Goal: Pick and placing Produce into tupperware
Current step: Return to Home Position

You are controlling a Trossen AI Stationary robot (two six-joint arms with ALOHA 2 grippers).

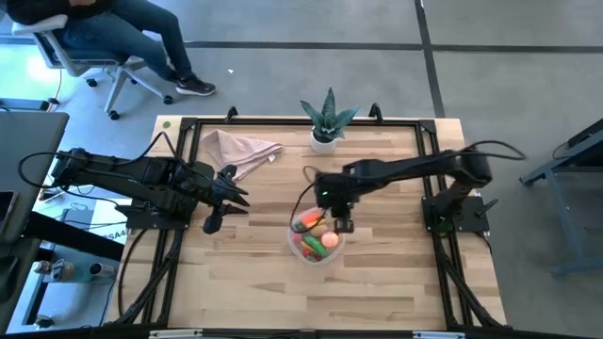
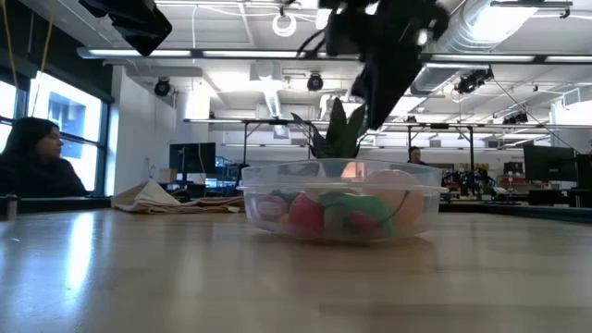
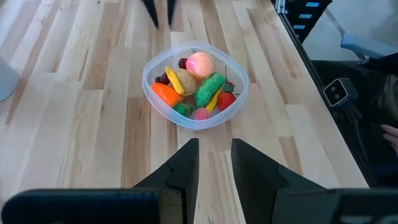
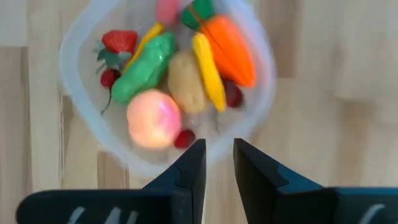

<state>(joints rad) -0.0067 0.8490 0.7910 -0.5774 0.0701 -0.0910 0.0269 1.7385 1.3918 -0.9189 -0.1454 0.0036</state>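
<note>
Above the tupperware (image 3: 196,122), the right end effector (image 4: 219,148) hangs released, empty; produce (image 3: 210,89) inside

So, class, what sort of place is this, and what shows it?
Probably a robotics lab or workshop: a wooden bench, the right gripper above the tupperware, the left gripper waiting aside, monitors behind, bare ducts overhead.

High: overhead, whole table (image 1: 236,282). Low: tabletop level, near tupperware (image 2: 277,190). Wrists: right close above it, left farther; all four share it.
</note>
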